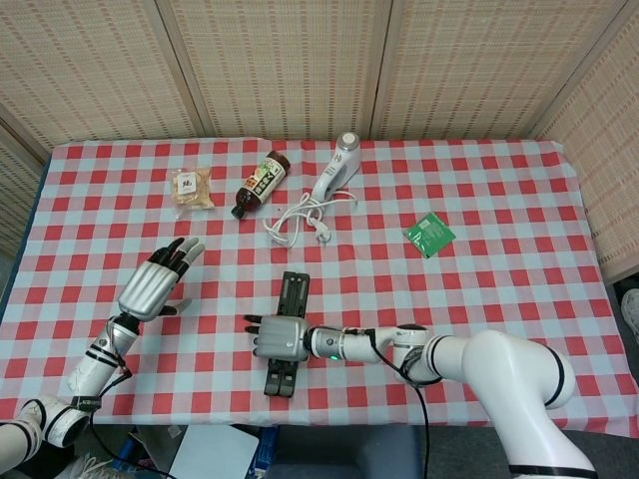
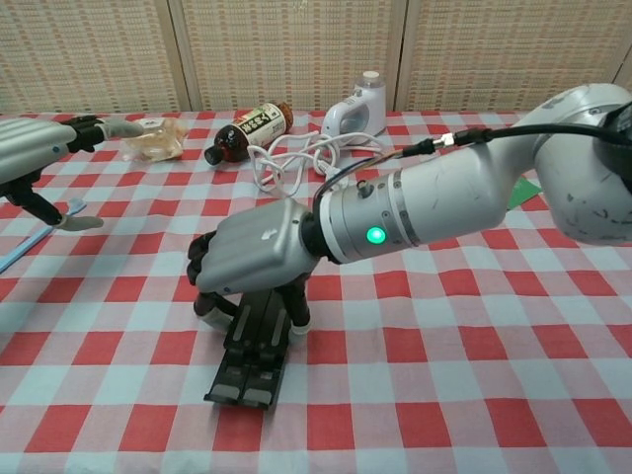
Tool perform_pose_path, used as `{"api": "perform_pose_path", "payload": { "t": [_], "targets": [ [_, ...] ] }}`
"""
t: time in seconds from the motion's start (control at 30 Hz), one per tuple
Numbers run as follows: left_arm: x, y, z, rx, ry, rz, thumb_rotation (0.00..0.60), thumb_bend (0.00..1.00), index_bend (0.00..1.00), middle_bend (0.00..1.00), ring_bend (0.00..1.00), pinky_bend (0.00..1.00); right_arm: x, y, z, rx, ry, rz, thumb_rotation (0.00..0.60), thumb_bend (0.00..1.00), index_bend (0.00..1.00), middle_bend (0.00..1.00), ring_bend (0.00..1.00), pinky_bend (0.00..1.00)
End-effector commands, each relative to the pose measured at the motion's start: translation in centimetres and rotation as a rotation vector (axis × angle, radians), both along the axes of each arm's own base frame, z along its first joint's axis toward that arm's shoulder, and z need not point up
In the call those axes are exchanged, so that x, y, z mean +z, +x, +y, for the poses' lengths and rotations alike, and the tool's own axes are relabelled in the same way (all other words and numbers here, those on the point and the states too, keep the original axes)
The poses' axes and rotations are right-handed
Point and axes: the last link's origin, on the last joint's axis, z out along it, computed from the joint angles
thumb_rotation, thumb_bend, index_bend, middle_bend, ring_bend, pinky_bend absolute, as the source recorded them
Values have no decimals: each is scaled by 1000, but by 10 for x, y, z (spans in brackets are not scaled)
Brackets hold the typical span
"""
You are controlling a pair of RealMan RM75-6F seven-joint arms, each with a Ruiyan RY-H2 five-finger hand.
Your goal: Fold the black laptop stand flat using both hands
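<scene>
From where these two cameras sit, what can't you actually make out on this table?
- Laptop stand: its middle is covered by the right hand in both views, so the grip is unclear.
- Left hand: cut off by the chest view's left edge.
- Bottle label: too small to read in either view.
- Green packet: hidden behind the right arm in the chest view.
- Snack bag: contents too small to identify.

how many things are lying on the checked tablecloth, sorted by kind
Laptop stand: 1
Bottle: 1
Snack packet: 1
White corded appliance: 1
Green packet: 1
Toothbrush: 1
Total: 6
</scene>
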Motion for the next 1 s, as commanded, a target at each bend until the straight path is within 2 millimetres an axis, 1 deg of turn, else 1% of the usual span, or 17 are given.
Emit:
{"api": "perform_pose_path", "payload": {
  "t": [0.03,0.07,0.1,0.13,0.2,0.23,0.3,0.43,0.53,0.57,0.63,0.67,0.77,0.87,0.93,0.97,1.0],
  "targets": [
    [-1,1,0,-2,-2,4,600,218,0,0,0,194,3,-3,-2,2,-3,-5,600,165,437,489,134,0],
    [-1,2,0,-3,-2,5,600,218,0,0,0,194,3,-4,-2,2,-4,-2,600,165,433,468,133,0],
    [-1,2,1,-4,-2,6,600,218,0,0,0,194,4,-5,-2,1,-6,2,600,153,397,414,115,0],
    [-1,3,1,-5,-2,7,600,218,0,0,0,194,6,-6,-3,-5,-11,3,600,133,330,342,85,0],
    [0,4,1,-7,-1,8,600,218,0,0,0,194,9,-7,-3,-20,-23,0,600,61,83,123,9,0],
    [0,5,2,-8,1,9,600,218,0,0,0,194,12,-7,-4,-29,-29,-8,600,37,20,52,0,0],
    [2,6,2,-8,4,12,600,218,0,0,0,194,19,-7,-4,-42,-49,-35,600,16,0,0,0,0],
    [9,8,3,1,21,18,600,218,0,0,0,194,39,-14,-5,-93,-98,-94,600,15,0,0,0,0],
    [18,6,1,18,55,20,600,218,0,0,0,194,61,-25,-6,-135,-158,-141,600,21,0,0,0,0],
    [22,4,0,28,74,26,600,218,0,0,0,194,70,-31,-5,-156,-185,-161,600,29,0,4,0,0],
    [28,1,-2,48,100,37,600,219,0,0,0,194,85,-41,-3,-178,-235,-193,600,84,0,36,0,0],
    [33,-1,-4,64,115,41,600,219,0,0,0,194,96,-48,-1,-187,-272,-216,600,101,0,51,0,0],
    [44,-6,-11,113,147,47,600,218,0,0,0,194,123,-70,5,-221,-375,-261,600,146,5,149,0,11],
    [54,-11,-17,150,177,39,600,218,0,0,0,194,147,-93,13,-274,-471,-286,600,148,65,219,19,88],
    [62,-17,-25,174,199,33,600,218,0,0,0,194,167,-113,20,-334,-552,-305,600,148,119,265,63,152],
    [64,-18,-27,178,204,30,600,218,0,0,0,194,172,-118,23,-351,-571,-311,600,148,131,277,75,166],
    [68,-21,-32,186,215,26,600,218,0,0,1,194,181,-129,27,-386,-608,-320,600,149,148,293,88,182]
  ]
}}
